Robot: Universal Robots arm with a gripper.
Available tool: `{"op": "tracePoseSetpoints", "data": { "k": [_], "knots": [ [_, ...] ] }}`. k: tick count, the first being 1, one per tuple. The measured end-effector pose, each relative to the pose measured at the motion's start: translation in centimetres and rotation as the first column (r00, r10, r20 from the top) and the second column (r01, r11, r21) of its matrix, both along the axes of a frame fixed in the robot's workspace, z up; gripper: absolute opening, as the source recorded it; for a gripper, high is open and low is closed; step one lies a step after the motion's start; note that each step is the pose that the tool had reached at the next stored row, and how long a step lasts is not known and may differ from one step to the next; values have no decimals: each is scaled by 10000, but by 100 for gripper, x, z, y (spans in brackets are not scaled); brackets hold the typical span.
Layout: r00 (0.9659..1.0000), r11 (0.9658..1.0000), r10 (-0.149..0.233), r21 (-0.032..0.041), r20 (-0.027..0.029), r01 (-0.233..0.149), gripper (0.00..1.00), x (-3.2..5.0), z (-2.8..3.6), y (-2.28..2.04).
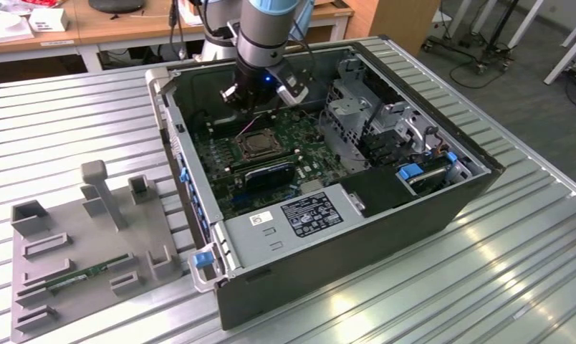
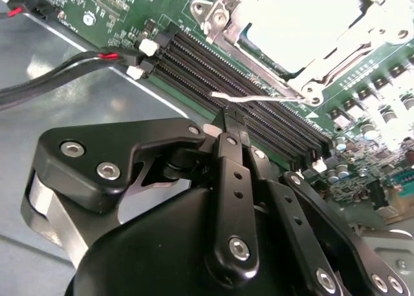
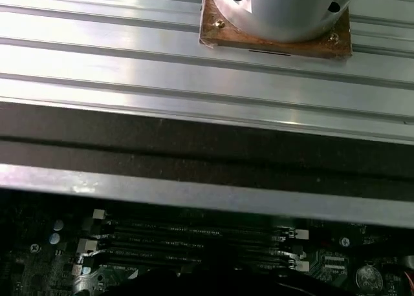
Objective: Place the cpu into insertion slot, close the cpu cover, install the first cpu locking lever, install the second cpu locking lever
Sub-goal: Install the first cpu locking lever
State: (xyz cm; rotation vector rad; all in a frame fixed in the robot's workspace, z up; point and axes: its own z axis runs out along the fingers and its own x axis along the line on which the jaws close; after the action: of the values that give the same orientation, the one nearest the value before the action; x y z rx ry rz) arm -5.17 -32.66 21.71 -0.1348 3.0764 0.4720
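place: robotics lab | signs: ribbed aluminium bench [image 1: 68,122]; wooden desks [image 1: 125,29]; wheeled stands [image 1: 465,51]; opened computer case [image 1: 384,236]

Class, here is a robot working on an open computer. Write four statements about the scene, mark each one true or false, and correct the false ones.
1. The open computer case lies on a ribbed metal table. True.
2. The gripper hangs over the grey fixture tray. False: it is inside the case, above the green motherboard.
3. A green memory stick lies on the grey fixture tray, at the exterior view's left. True.
4. The cpu rests on the table outside the case. False: the second wrist view shows it in the insertion slot on the motherboard.
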Motion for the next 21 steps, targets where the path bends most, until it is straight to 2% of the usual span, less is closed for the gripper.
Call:
{"op": "tracePoseSetpoints", "data": {
  "k": [4,14,17,21],
  "knots": [
    [10000,10000,-2,0,8,2,11,-9,9,-29],
    [9999,10000,0,0,101,0,11,-77,22,-72],
    [9999,10000,0,1,114,0,11,-82,29,-99],
    [9999,10000,0,1,119,0,11,-83,37,-157]
  ]
}}
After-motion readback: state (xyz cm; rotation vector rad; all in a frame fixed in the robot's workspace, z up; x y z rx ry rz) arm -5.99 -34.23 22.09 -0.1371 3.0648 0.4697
